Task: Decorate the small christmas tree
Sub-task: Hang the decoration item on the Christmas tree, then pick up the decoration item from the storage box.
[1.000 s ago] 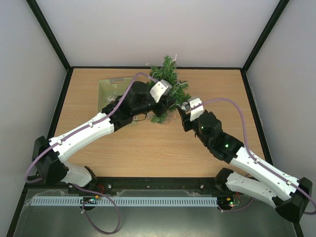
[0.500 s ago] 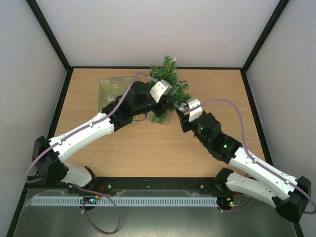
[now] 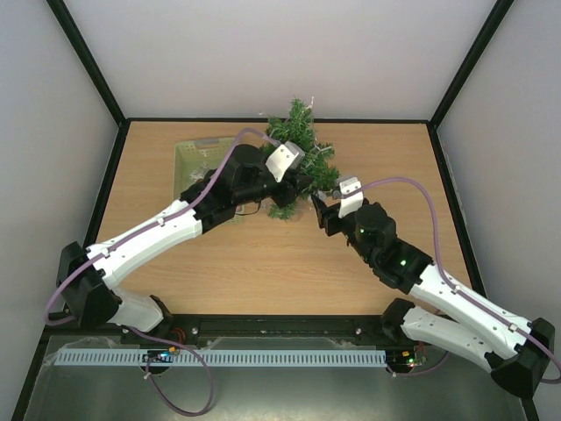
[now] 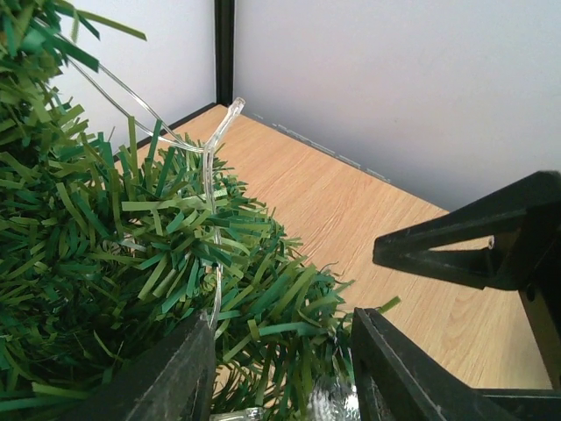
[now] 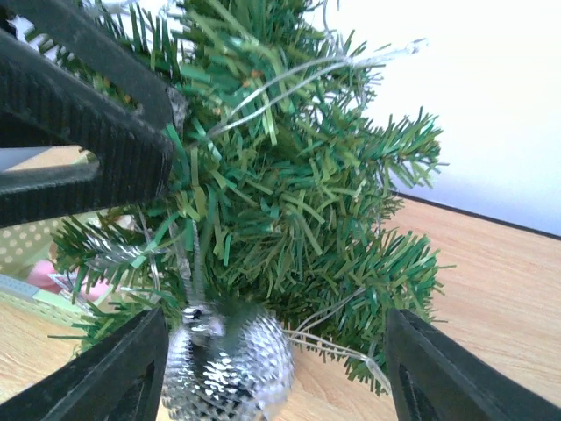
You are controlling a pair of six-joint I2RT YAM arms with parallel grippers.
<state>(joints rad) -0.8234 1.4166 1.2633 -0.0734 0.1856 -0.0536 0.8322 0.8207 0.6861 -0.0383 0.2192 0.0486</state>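
The small christmas tree [image 3: 301, 145] stands at the back of the table, with a clear light string [image 4: 209, 167] draped over its branches. A silver bauble [image 5: 230, 361] hangs by its loop from a low branch, blurred as if swinging. My right gripper [image 5: 273, 338] is open wide around the bauble, which hangs beside the left finger [image 5: 114, 377]. The left gripper [image 4: 282, 323] is open in the lower foliage, with loose needles between its jaws. In the top view the left gripper [image 3: 304, 184] and the right gripper [image 3: 321, 203] sit at the tree's near side, close together.
A pale green basket [image 3: 195, 156] stands left of the tree, partly under the left arm. The back wall is just behind the tree. In the right wrist view, one finger of the left gripper [image 5: 83, 114] reaches into the branches above the bauble.
The right gripper's jaws have spread and the silver bauble now hangs from the branch on its own. The left arm has barely moved.
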